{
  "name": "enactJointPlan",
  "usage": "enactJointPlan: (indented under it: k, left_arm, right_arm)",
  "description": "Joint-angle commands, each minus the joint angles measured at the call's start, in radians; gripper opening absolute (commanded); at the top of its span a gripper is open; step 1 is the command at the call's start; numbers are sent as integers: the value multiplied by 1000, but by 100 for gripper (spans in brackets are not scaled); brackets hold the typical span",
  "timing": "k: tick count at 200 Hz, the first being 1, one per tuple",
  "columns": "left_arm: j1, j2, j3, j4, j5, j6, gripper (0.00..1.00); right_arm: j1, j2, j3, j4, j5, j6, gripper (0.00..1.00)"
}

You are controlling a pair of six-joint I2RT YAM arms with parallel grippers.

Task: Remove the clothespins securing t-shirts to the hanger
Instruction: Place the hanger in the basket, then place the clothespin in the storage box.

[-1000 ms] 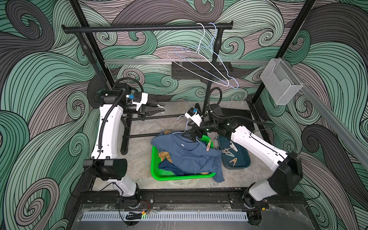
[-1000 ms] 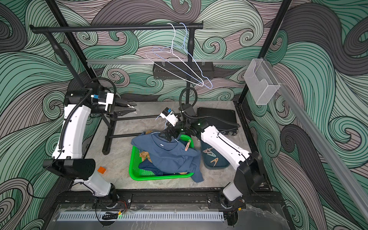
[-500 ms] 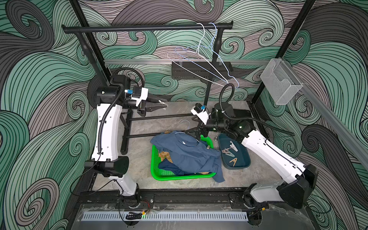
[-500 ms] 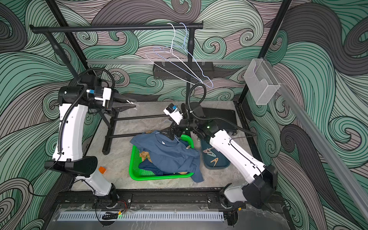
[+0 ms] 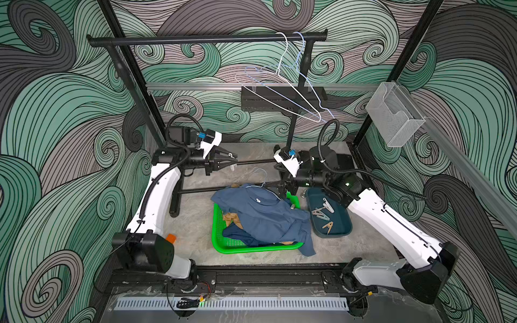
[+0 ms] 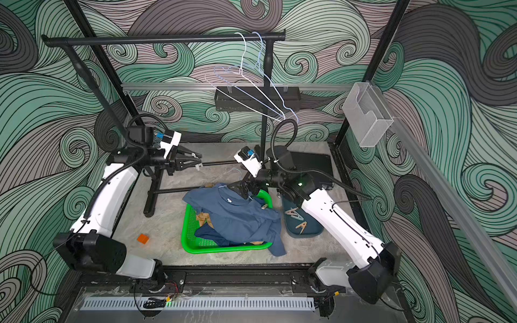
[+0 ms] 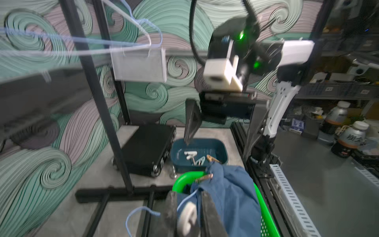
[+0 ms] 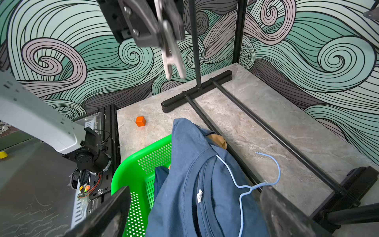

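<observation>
One tan clothespin (image 6: 264, 206) is clipped to the shoulder of the blue t-shirt (image 5: 265, 215). The shirt lies heaped over the green basket (image 5: 246, 250) with its pale blue wire hanger (image 8: 247, 187) inside the neck. The right pincer (image 8: 195, 188) hangs just above the collar, jaws spread wide and empty. It looks lined up to steady the hanger or cloth, or to go for that peg.

The left pincer (image 5: 233, 161) is raised off to one side, closed narrowly on a white clothespin (image 7: 187, 215). This one is probably bound for the dark tray (image 5: 340, 223). Several loose clothespins (image 5: 321, 212) lie in that tray, just beside the basket on the table (image 5: 195, 223).

Much is covered. A tan t-shirt (image 5: 230, 218) and a navy t-shirt (image 5: 237, 235) show only as scraps under the blue one. Whether pegs or hangers are on them cannot be told. The hanger's shoulders are buried in cloth, so only the hook and neck show. The left wrist view is smeared, but the few pegs in the tray can still be counted.
</observation>
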Motion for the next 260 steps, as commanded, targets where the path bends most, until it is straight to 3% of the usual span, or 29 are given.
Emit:
enactJointPlan:
  k: [1, 11, 20, 35, 57, 80, 101, 143, 200, 260]
  left_arm:
    - [2, -62, -23, 396, -115, -325, 0]
    - [0, -33, 32, 275, -119, -261, 0]
    - [-1, -13, 57, 268, -111, -273, 0]
    - [-10, -9, 38, 389, -142, -405, 0]
    - [-61, -60, -44, 492, -288, -442, 0]
    - [-133, -78, -51, 396, -470, -430, 0]
    - [-223, -82, -81, 387, -534, -456, 0]
    - [-487, -50, -168, 486, -680, -493, 0]
    - [-750, 173, -126, 619, -781, -557, 0]
    - [-847, 499, 145, 613, -801, -620, 0]
  right_arm:
    - [-8, 3, 0, -2, 13, -10, 99]
    - [-12, 11, -3, 4, 10, -6, 99]
    - [-12, 16, -3, 1, 11, -6, 99]
    - [-18, 11, -3, -11, 28, -9, 99]
    - [-37, -33, -5, -41, 85, -9, 99]
    - [-71, -106, -11, -86, 143, -10, 99]
    - [-111, -180, -18, -130, 204, -12, 99]
    - [-213, -341, -89, -162, 305, 4, 99]
    - [-282, -518, -203, -176, 473, 14, 99]
    - [-337, -694, -374, 27, 817, -48, 99]
